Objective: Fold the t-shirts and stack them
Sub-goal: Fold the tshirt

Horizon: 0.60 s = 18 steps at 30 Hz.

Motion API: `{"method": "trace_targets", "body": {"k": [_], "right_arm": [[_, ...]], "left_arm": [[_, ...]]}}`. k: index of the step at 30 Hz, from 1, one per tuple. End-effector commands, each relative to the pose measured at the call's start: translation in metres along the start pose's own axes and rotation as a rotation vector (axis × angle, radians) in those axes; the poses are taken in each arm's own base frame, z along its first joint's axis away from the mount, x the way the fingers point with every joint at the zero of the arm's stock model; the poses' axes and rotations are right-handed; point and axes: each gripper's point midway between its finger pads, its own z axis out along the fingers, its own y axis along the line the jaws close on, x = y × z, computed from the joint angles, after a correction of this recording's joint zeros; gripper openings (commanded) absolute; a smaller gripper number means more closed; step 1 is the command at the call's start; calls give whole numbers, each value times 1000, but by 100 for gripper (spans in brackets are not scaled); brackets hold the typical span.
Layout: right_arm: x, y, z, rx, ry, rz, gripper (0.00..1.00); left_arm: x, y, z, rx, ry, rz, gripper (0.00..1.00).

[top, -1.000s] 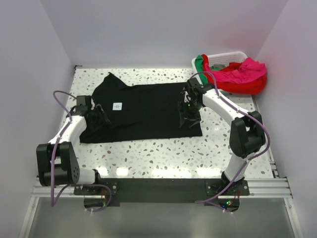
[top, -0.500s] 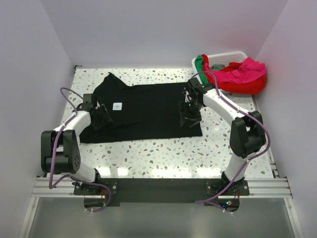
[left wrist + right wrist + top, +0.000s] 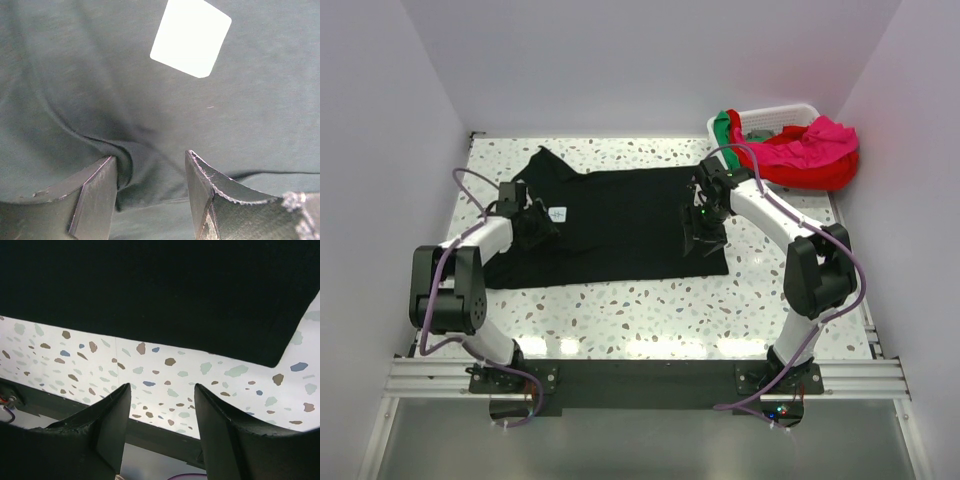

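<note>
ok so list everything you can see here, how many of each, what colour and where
black t-shirt: one, black, spread flat mid-table
neck label: one, white, on the black t-shirt near its left end
red t-shirt: one, red, draped over the basket's front
pink t-shirt: one, magenta-pink, heaped on the red one
green t-shirt: one, green, at the basket's left end
basket: one, white, far right corner of the table
table: one, white with speckles, under it all
left gripper: one, black, open, down on the black t-shirt by the label
right gripper: one, black, open, over bare table at the shirt's right edge
</note>
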Motion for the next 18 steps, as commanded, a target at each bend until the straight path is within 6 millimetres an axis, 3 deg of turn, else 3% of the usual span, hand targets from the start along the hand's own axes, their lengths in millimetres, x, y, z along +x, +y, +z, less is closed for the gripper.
{"method": "trace_targets", "body": {"k": [1,11,18], "right_arm": [[-2,0,-13,5,-39,0,57],[-3,-2,-10,12,-28,-5,57],[-5,-2,-9,19,-22,-8,57]], "left_arm": [[-32,-50,-1,138,-96,12,59],[-40,-109,18,249,-89,51,58],[-62,-145,1,362,-154,12,59]]}}
